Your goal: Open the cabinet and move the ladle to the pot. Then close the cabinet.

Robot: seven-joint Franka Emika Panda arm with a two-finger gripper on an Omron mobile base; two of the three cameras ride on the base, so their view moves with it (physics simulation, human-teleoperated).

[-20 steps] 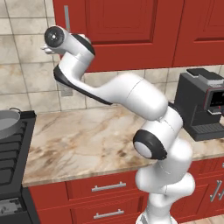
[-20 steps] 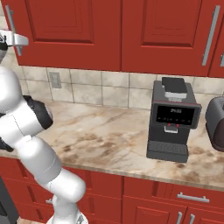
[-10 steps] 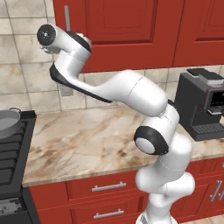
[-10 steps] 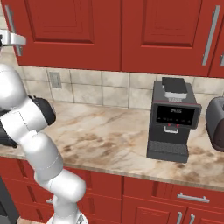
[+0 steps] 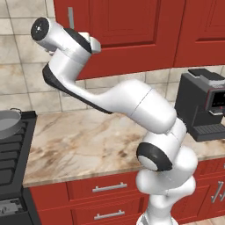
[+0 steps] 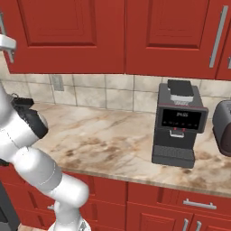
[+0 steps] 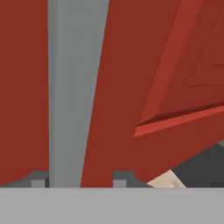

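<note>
Red cabinet (image 5: 132, 35), door slightly open; your gripper (image 7: 81, 177) sits with its fingertips (image 7: 124, 177) either side of the silver handle (image 7: 72, 87), grip not confirmable. Pot (image 5: 9, 123) left.

The premises were a domestic kitchen: red wall cabinets (image 6: 72, 36), a tiled backsplash (image 6: 103, 92), a marble bench (image 6: 113, 144), a stove (image 5: 13, 149) and a coffee machine (image 6: 178, 124).
</note>
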